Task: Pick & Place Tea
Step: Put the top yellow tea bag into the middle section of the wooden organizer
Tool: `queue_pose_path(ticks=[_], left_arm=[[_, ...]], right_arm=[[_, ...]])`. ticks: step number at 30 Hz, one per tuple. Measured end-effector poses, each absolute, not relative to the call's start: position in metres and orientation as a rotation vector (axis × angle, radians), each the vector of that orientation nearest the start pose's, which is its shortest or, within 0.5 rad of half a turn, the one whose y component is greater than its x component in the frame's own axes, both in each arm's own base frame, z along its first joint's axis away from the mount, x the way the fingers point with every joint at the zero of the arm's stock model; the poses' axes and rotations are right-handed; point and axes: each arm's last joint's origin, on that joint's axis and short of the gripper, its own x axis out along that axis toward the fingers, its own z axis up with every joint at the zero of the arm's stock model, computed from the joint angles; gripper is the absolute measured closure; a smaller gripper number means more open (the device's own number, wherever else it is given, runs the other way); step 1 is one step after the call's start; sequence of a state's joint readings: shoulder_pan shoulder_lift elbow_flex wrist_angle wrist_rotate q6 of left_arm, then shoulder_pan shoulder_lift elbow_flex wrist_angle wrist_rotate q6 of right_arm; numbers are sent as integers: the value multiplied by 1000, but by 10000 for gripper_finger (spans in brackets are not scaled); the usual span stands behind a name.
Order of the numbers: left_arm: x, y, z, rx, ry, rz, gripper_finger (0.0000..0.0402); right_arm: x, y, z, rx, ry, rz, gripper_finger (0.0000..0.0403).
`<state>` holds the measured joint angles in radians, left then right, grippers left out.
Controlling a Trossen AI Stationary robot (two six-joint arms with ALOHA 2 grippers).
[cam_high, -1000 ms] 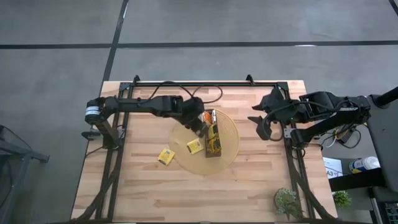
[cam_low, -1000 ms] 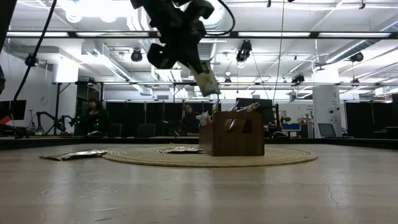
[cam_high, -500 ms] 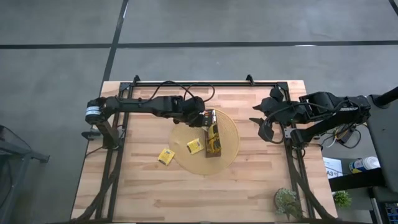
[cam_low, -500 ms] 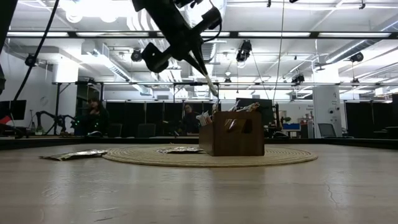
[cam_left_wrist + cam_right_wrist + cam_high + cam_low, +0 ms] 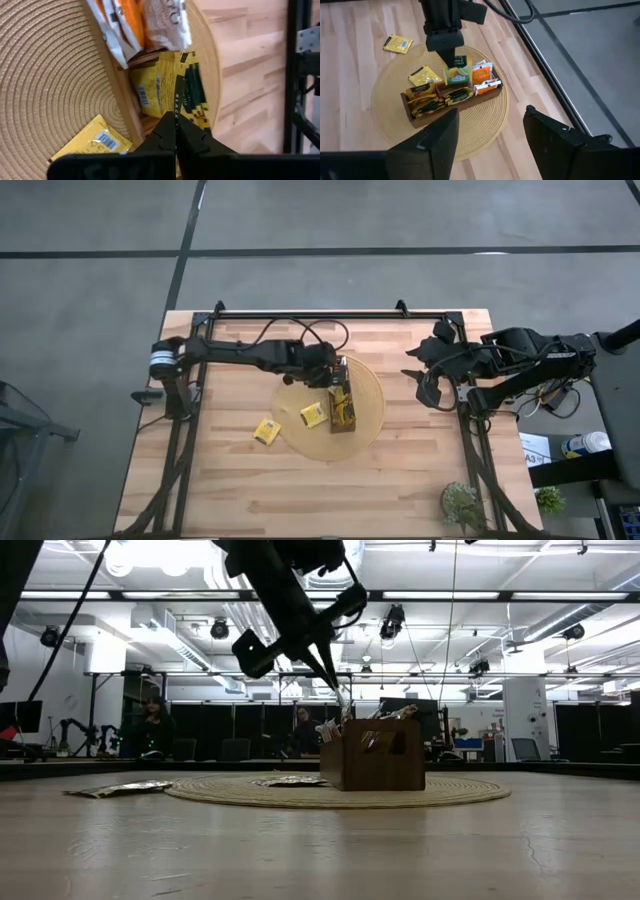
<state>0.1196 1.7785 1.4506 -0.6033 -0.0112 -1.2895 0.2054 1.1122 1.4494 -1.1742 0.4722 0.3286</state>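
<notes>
My left gripper [image 5: 338,370] hangs over the long dark-brown wooden tray [image 5: 451,103] on the round woven tan mat [image 5: 368,405], jaws together on a green-and-yellow paper tea sachet [image 5: 456,70] held upright at the tray's middle compartment. Orange and yellow sachets [image 5: 172,87] fill the tray; one yellow sachet [image 5: 313,415] lies on the mat, another [image 5: 266,431] on the light wooden surface [image 5: 230,480] beside it. My right gripper [image 5: 424,385] waits well apart at the surface's edge, jaws spread, holding nothing.
</notes>
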Motion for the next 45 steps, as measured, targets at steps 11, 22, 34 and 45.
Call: queue_pose_path(ticks=[11, 22, 34, 45], left_arm=[[384, 46, 252, -1296, 728, 764, 401], [385, 45, 242, -1342, 757, 808, 402], [391, 45, 238, -1328, 754, 771, 399], [391, 45, 238, -1324, 754, 767, 327]], right_arm=[[176, 23, 408, 15, 740, -370, 184], [176, 23, 409, 6, 740, -368, 184], [176, 23, 409, -8, 742, -362, 184], [176, 23, 409, -12, 743, -360, 184]])
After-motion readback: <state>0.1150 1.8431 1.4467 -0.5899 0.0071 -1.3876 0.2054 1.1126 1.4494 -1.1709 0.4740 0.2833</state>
